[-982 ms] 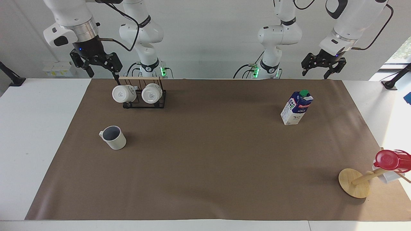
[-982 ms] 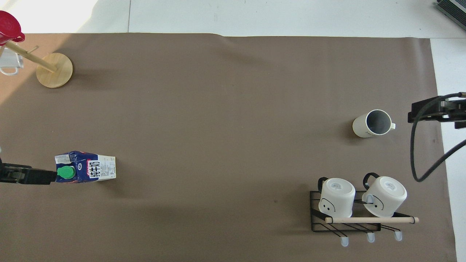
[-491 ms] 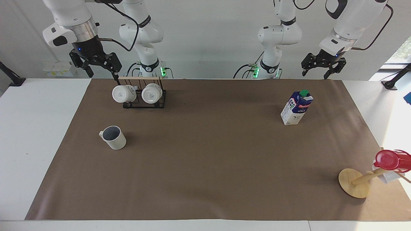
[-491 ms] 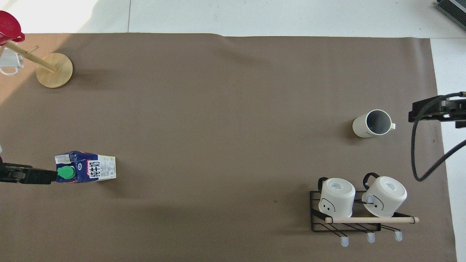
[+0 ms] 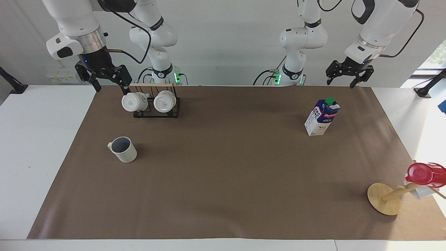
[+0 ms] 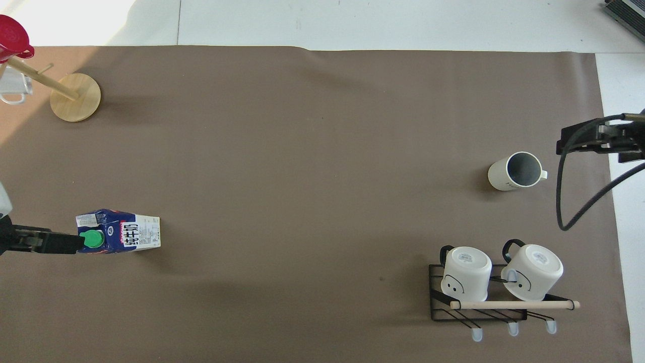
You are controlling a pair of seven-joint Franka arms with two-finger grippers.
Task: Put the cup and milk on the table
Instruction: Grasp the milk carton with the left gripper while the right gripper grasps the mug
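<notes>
The cup (image 5: 123,150) stands upright on the brown sheet of the table (image 5: 223,181) toward the right arm's end; it also shows in the overhead view (image 6: 514,171). The milk (image 5: 322,116) stands upright on the sheet toward the left arm's end, with its green cap up; it also shows in the overhead view (image 6: 118,231). My right gripper (image 5: 109,83) is open and empty, up in the air over the sheet's edge near the cup. My left gripper (image 5: 340,83) is open and empty, up in the air over the sheet's edge near the milk.
A black wire rack (image 5: 156,111) holding two white mugs stands near the robots, nearer to them than the cup. A wooden mug tree (image 5: 385,198) with a red cup (image 5: 423,173) stands at the left arm's end, farther from the robots than the milk.
Both grippers are still at about the same height and stay open. The cup and the milk have not moved.
</notes>
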